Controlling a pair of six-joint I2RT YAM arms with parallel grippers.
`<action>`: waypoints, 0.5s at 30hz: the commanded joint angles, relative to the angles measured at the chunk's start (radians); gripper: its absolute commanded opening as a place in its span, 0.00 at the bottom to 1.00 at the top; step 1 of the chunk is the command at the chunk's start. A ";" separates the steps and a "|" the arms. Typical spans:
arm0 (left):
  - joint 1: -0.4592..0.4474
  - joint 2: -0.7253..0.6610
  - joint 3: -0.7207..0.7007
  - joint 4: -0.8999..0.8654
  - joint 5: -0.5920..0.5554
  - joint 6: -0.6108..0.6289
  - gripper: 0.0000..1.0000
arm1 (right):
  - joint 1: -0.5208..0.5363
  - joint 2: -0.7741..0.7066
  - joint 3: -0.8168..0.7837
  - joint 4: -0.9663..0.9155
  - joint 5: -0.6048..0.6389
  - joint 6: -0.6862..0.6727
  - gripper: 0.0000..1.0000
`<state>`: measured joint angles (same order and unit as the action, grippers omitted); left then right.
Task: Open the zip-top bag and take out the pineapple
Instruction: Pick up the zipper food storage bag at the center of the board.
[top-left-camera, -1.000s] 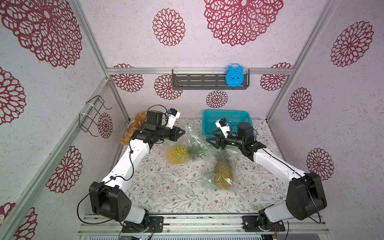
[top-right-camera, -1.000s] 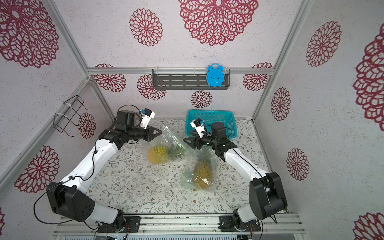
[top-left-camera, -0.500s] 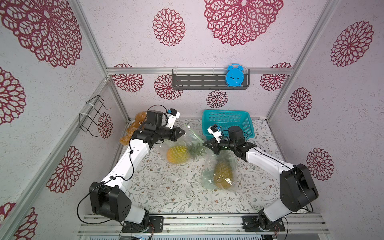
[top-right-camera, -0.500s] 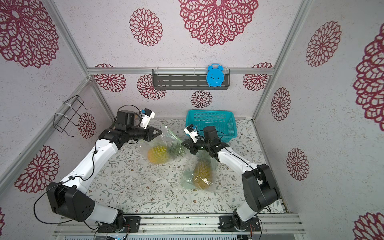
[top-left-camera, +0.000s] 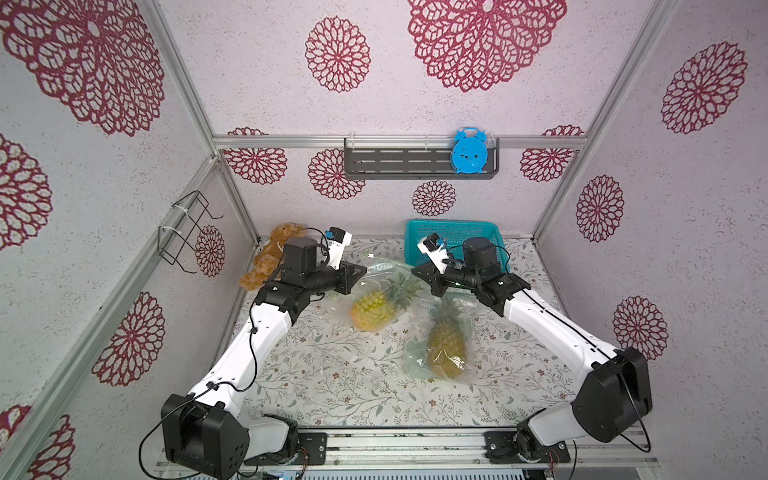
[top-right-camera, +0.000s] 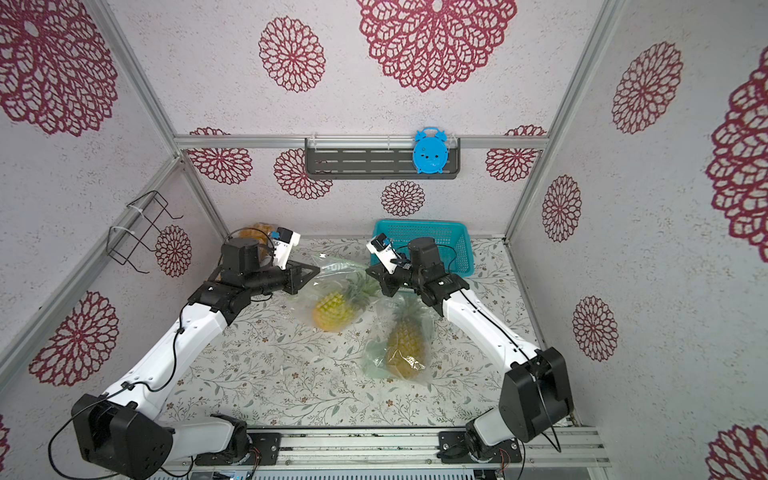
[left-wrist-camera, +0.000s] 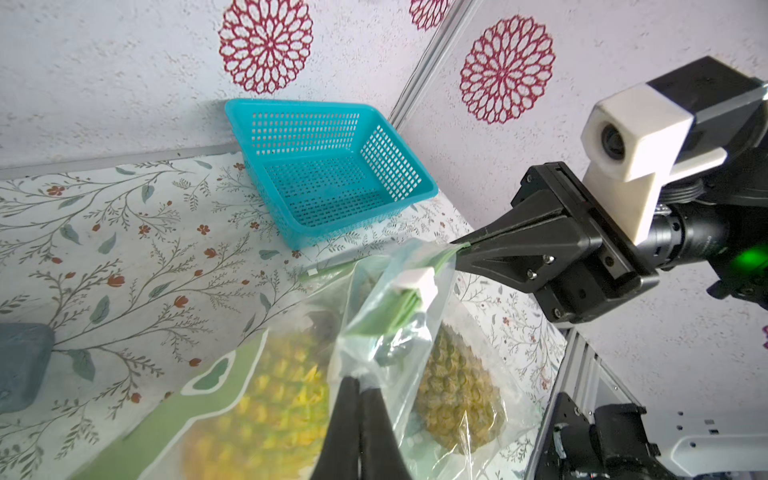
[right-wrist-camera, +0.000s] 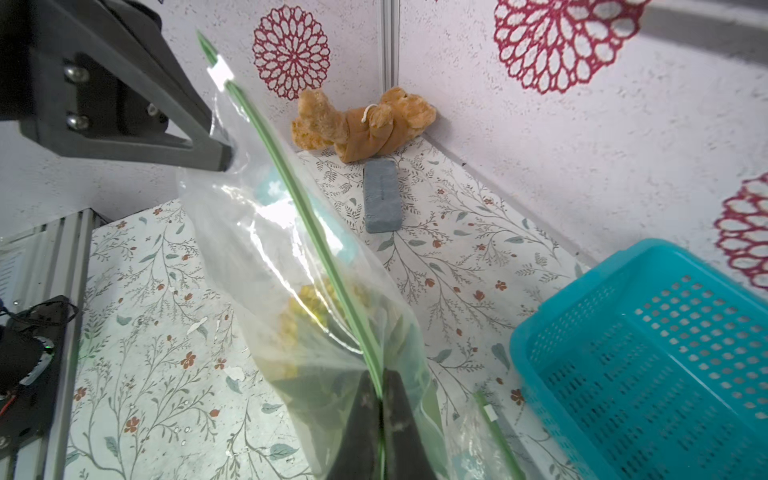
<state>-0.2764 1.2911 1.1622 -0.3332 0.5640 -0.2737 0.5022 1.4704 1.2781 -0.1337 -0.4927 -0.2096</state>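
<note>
A clear zip-top bag with a green zip strip hangs stretched between my two grippers at the back middle of the table. A yellow pineapple sags inside it. My left gripper is shut on the plastic at one upper corner. My right gripper is shut on the zip strip at the opposite end. The white slider sits on the strip, nearer the left gripper. A second bagged pineapple lies on the table in front of the right arm.
A teal basket stands at the back right, close behind the right gripper. A brown plush toy and a grey-blue block are in the back left corner. A wall shelf holds a blue clock.
My right gripper was open near the basket; it has shut on the bag's zip strip. The left arm still holds the bag in place.
</note>
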 joint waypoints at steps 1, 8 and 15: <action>0.003 -0.042 -0.066 0.151 -0.010 -0.062 0.00 | 0.012 -0.034 0.085 -0.049 0.055 -0.069 0.00; 0.002 -0.120 -0.212 0.288 -0.042 -0.115 0.00 | 0.074 0.016 0.171 -0.123 0.087 -0.133 0.00; 0.018 -0.210 -0.315 0.341 -0.144 -0.143 0.06 | 0.121 0.081 0.220 -0.139 0.053 -0.126 0.00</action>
<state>-0.2687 1.1183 0.8661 -0.0559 0.4736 -0.3965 0.6086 1.5356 1.4567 -0.2924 -0.4160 -0.3248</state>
